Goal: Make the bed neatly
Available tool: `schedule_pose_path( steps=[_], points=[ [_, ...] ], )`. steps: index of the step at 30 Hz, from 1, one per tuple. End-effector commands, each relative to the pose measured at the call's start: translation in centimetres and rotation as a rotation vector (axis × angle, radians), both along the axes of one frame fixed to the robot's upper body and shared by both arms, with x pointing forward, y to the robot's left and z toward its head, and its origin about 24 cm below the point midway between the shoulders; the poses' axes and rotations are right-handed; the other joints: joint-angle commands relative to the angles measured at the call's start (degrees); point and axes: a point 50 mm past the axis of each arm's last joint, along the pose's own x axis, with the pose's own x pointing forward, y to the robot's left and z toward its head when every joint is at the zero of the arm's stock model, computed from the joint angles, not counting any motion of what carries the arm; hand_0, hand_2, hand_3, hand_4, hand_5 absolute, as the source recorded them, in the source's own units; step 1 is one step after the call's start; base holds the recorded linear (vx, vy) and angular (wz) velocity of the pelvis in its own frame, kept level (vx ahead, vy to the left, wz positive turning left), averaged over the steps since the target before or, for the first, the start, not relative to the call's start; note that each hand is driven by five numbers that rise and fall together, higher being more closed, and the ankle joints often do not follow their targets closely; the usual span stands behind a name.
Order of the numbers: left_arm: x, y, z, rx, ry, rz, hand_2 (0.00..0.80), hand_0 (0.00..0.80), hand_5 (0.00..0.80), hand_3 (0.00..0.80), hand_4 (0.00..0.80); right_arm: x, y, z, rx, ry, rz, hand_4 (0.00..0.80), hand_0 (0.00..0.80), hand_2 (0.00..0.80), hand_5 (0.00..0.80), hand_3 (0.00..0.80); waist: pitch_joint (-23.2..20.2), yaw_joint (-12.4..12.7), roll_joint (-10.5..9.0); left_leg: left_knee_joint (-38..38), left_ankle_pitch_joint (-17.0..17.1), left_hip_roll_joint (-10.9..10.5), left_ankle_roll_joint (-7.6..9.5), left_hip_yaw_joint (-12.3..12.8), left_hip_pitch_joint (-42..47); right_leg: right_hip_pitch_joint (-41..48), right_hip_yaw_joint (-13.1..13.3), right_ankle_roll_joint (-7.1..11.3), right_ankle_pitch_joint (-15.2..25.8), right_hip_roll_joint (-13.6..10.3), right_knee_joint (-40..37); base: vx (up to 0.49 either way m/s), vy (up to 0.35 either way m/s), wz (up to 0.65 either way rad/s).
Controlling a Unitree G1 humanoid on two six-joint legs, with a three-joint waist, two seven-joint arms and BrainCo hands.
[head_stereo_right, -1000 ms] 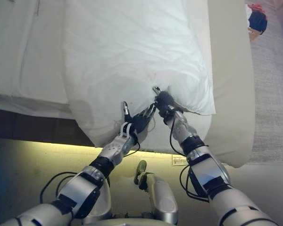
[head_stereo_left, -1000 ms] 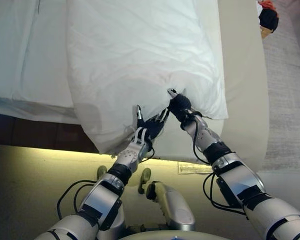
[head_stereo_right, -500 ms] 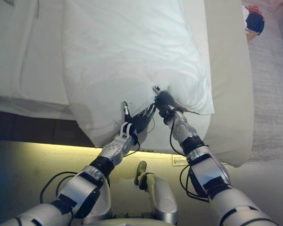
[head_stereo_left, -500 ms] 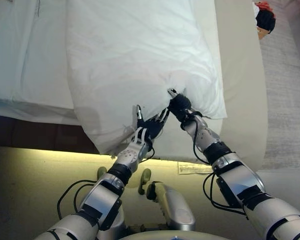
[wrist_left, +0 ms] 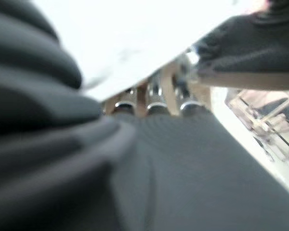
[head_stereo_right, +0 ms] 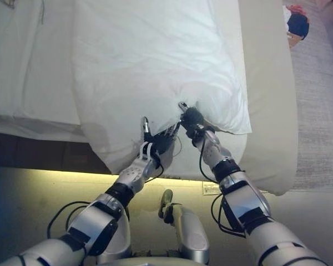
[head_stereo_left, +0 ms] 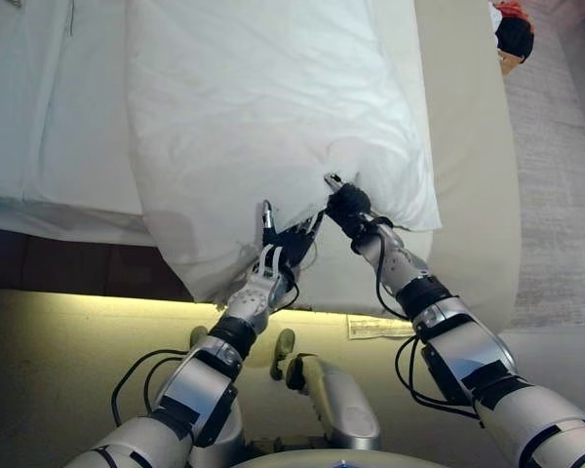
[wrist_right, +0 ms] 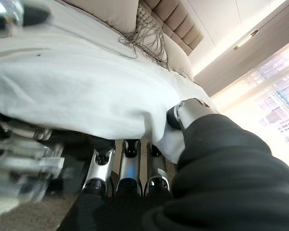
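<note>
A puffy white duvet [head_stereo_left: 273, 107] lies along the bed, its near edge hanging over the side. My right hand [head_stereo_left: 349, 207] is shut on that edge near its right corner. In the right wrist view the thumb [wrist_right: 190, 113] lies on top of the cloth [wrist_right: 62, 91] and the fingers [wrist_right: 127, 163] run beneath it. My left hand [head_stereo_left: 285, 249] is just to the left, open, its fingers pointing up at the same edge. In the left wrist view its fingers [wrist_left: 155, 96] reach under the white cloth [wrist_left: 135, 43].
A flat white sheet [head_stereo_left: 49, 107] covers the bed to the left of the duvet, and bare beige mattress [head_stereo_left: 468, 146] shows on the right. A dark and red object [head_stereo_left: 515, 34] sits on grey carpet at the far right. Fringed beige cushions [wrist_right: 149, 33] lie at the bed's head.
My left hand has risen slightly toward the duvet's edge. The right hand keeps its grip in the same place. The camera has shifted a little.
</note>
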Motion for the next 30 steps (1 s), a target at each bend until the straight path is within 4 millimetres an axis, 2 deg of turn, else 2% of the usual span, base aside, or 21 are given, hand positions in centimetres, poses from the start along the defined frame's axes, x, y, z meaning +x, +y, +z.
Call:
schedule_pose_path(
  steps=[1, 8, 16, 17, 18, 21, 24, 28, 30],
  points=[
    [1.7, -3.2, 6.2, -0.112, -0.201, -0.064, 0.800, 0.800, 0.800, 0.800, 0.800, 0.8, 0.5, 4.4, 0.021, -0.175, 0.041, 0.800, 0.800, 0.800, 0.800, 0.800, -1.64, -0.88, 2.45, -0.72, 0.57, -1.09, 1.98, -1.31, 0.39, 2.50, -0.20, 4.92, 2.29, -4.21, -1.79, 0.000, 0.000, 0.00],
    [2.0, -2.4, 6.2, -0.109, -0.198, -0.046, 0.800, 0.800, 0.800, 0.800, 0.800, 0.8, 0.4, 3.9, 0.005, -0.154, 0.039, 0.800, 0.800, 0.800, 0.800, 0.800, -1.69, -0.61, 2.76, -0.55, 0.49, -1.28, 1.97, -1.37, 0.56, 2.55, -0.44, 5.06, 2.11, -4.57, -1.39, 0.000, 0.000, 0.00],
    [1.9, -2.4, 6.0, -0.115, -0.196, -0.055, 0.800, 0.800, 0.800, 0.800, 0.800, 0.9, 0.0, 2.9, -0.050, -0.100, 0.015, 0.800, 0.800, 0.800, 0.800, 0.800, -2.22, -0.55, 3.17, -0.52, 0.24, -1.65, 2.03, -1.45, 1.01, 2.92, -0.26, 5.35, 1.98, -5.07, -1.40, 0.005, 0.020, 0.01],
    [1.9, -2.5, 5.9, -0.114, -0.195, -0.056, 0.800, 0.800, 0.800, 0.800, 0.800, 0.9, -0.1, 2.6, -0.075, -0.073, 0.006, 0.264, 0.264, 0.264, 0.264, 0.264, -2.28, -0.54, 3.23, -0.50, 0.17, -1.74, 2.07, -1.45, 1.13, 3.00, -0.23, 5.41, 2.01, -5.16, -1.41, 0.007, 0.032, 0.00],
    [1.9, -2.4, 5.9, -0.114, -0.195, -0.055, 0.800, 0.800, 0.800, 0.800, 0.800, 0.9, -0.3, 2.2, -0.103, -0.051, -0.008, 0.000, 0.000, 0.000, 0.000, 0.000, -2.36, -0.51, 3.28, -0.52, 0.12, -1.77, 2.11, -1.45, 1.27, 3.12, -0.23, 5.46, 2.03, -5.24, -1.45, 0.010, 0.032, 0.00],
    [1.9, -2.2, 5.8, -0.111, -0.200, -0.039, 0.800, 0.800, 0.800, 0.800, 0.800, 0.8, -0.7, 1.3, -0.150, -0.014, -0.008, 0.000, 0.000, 0.000, 0.000, 0.000, -2.57, -0.41, 3.47, -0.61, 0.09, -1.91, 2.18, -1.38, 1.67, 3.46, -0.19, 5.56, 2.05, -5.46, -1.54, 0.004, 0.047, 0.00],
    [2.0, -1.0, 5.6, -0.106, -0.221, -0.017, 0.800, 0.800, 0.800, 0.800, 0.800, 0.2, -1.4, -0.7, -0.190, 0.040, -0.002, 0.000, 0.000, 0.000, 0.000, 0.000, -3.41, -0.44, 3.99, -1.58, 0.15, -2.40, 2.28, -1.08, 2.74, 4.05, 0.07, 5.91, 2.03, -5.82, -1.92, 0.011, 0.088, 0.02],
    [1.7, 0.9, 5.0, -0.123, -0.260, 0.034, 0.800, 0.800, 0.800, 0.800, 0.800, -2.3, -2.6, -6.1, -0.209, 0.198, -0.015, 0.000, 0.000, 0.000, 0.000, 0.000, -4.66, -0.72, 5.55, -3.14, 0.34, -3.11, 2.52, -0.78, 4.64, 5.22, 0.61, 5.92, 1.58, -6.26, -2.35, 0.043, 0.130, 0.04],
    [1.3, 2.5, 4.6, -0.139, -0.279, 0.076, 0.800, 0.800, 0.800, 0.800, 0.800, -4.8, -3.9, -10.0, -0.212, 0.300, -0.033, 0.000, 0.000, 0.000, 0.000, 0.000, -5.45, -0.84, 6.69, -4.05, 0.18, -3.72, 2.74, -0.75, 5.98, 6.26, 0.91, 5.95, 1.16, -6.57, -2.81, 0.061, 0.158, 0.04]
  ],
)
